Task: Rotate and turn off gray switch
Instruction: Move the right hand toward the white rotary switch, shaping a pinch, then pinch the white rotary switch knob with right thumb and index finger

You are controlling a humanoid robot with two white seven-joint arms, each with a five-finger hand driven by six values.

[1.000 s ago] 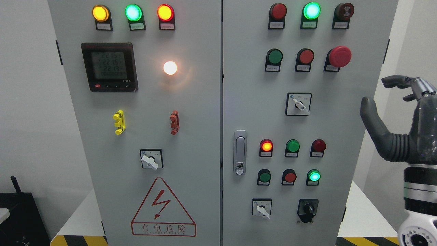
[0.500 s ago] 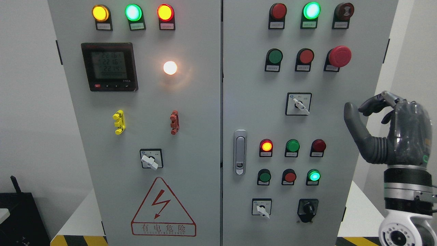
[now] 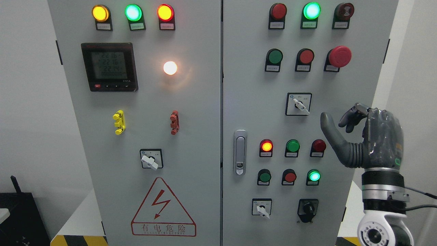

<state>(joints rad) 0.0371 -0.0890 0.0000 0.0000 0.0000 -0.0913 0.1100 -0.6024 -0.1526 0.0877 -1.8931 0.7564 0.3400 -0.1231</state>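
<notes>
Three grey rotary switches show on the cabinet: one (image 3: 298,104) in a black-framed plate on the right door, one (image 3: 262,207) at that door's lower part, and one (image 3: 150,160) on the left door. All three levers point down-right. My right hand (image 3: 336,122) hovers in front of the right door, to the right of and slightly below the upper switch, touching nothing. Its thumb (image 3: 329,126) sticks up and left, apart from the bent fingers (image 3: 350,119), with nothing between them. No left arm appears in the view.
Red and green lamps (image 3: 293,146) and push buttons (image 3: 290,177) sit just left of my hand. A red mushroom button (image 3: 339,56) is above it, a black knob (image 3: 308,208) below. A door handle (image 3: 240,152) stands at the door's left edge.
My right hand has moved left and down from the picture's right edge toward the right door. Its fingers have bent in while the thumb stays out. The switches have not turned.
</notes>
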